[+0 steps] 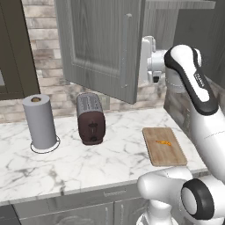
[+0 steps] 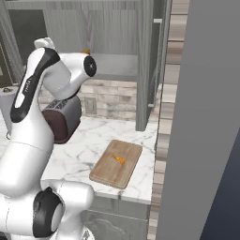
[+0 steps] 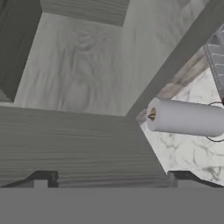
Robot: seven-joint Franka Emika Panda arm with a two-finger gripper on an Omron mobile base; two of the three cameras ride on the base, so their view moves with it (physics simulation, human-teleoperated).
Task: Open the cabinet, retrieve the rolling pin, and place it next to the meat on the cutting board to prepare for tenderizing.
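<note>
The grey wood-grain cabinet [image 1: 99, 41] stands open, its left door swung out over the counter and its right door [image 2: 143, 65] edge-on. My hand [image 1: 149, 59] is raised at the cabinet opening, level with the inner shelf [image 2: 115, 65]. In the hand view my gripper [image 3: 109, 180] is open, its fingertips [image 3: 41, 179] wide apart over grey wood with nothing between them. A small orange tip [image 2: 86, 51] peeks from behind my wrist on the shelf; it looks like the rolling pin's end, the rest hidden. The cutting board [image 1: 164, 146] lies on the counter with the meat [image 1: 163, 142] on it.
A dark toaster [image 1: 91, 117] and a paper towel roll [image 1: 40, 121] stand on the marble counter [image 1: 110, 162] left of the board. The open left door hangs above the toaster. A tall grey panel [image 2: 206, 117] walls off the right side.
</note>
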